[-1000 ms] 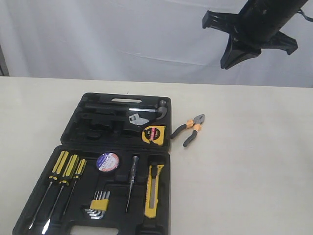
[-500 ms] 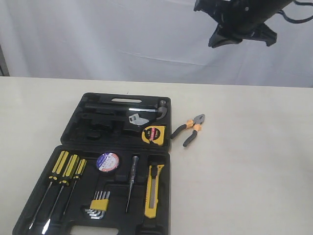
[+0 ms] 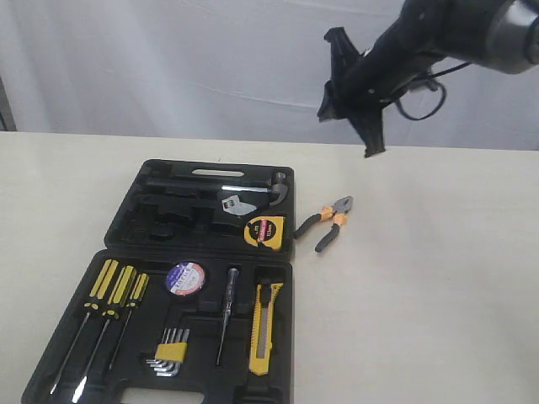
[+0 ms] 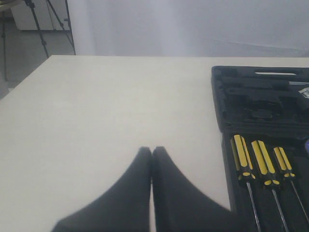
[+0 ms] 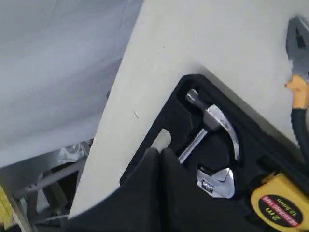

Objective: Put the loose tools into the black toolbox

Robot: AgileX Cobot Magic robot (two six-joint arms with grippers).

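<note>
With the right hand (image 5: 159,152) seen closed on nothing, high above the surface (image 3: 438,295), the pliers (image 3: 328,220) are found lying just beside the toolbox (image 3: 269,171) and, judged stiff and fairly heavy, are best taken across both handles.

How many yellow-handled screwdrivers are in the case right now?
3, side by side in the near half of the black toolbox, on the exterior view's left: leftmost screwdriver, middle screwdriver, rightmost screwdriver. None looks hidden.

Exterior view frontal, elevated; 2 wrist views closer, oblique; black toolbox (image 3: 139,223) common to all 3.
</note>
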